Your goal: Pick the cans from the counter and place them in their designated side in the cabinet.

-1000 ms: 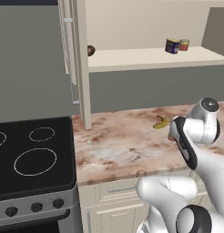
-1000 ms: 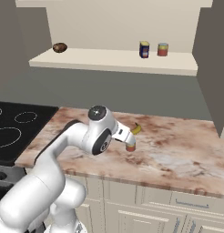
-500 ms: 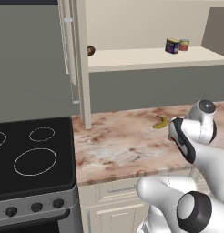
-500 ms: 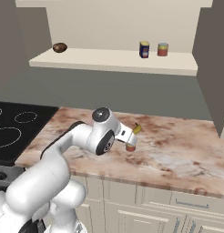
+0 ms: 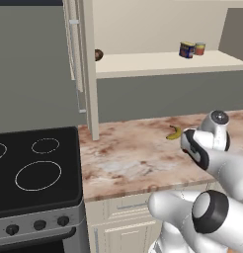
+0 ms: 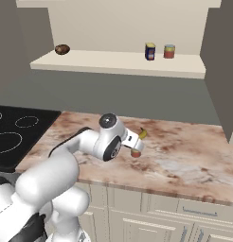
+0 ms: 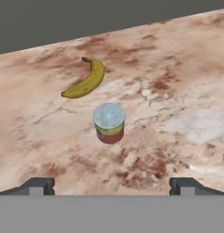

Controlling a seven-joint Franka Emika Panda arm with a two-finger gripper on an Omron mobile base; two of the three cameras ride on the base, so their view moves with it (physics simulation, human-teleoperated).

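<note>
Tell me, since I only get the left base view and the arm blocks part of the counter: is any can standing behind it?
Observer: Yes, a red can stands upright on the counter.
Operator: Is it touching the banana?
Observer: No, the banana lies apart from it, on the side away from the gripper.
Operator: Is the gripper holding anything?
Observer: No, the gripper is open and short of the can, with nothing between its fingers.
</note>
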